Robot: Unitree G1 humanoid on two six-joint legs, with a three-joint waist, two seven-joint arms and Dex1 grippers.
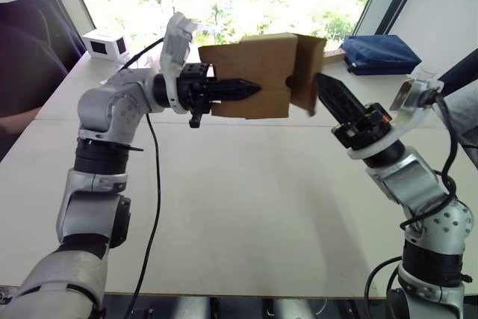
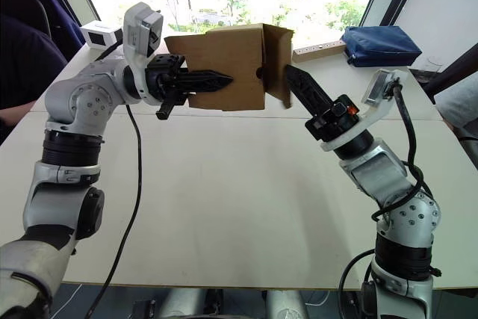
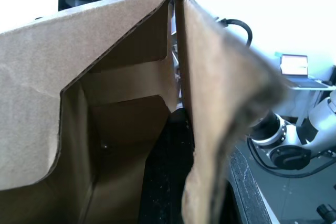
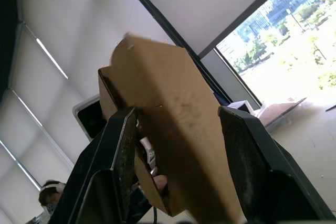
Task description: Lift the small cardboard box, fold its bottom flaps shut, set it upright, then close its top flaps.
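Small cardboard box [image 1: 258,72] held in the air above the white table [image 1: 246,199], clear of its surface. Left gripper [image 1: 243,90] clamped on the box's side wall, 1 finger outside. Right gripper [image 4: 178,145] partly open, its 2 fingers [image 4: 118,156] straddling a hanging flap without clamping it

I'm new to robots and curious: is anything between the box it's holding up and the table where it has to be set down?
Nothing visible. The small cardboard box hangs between the left hand and right hand, above bare table.
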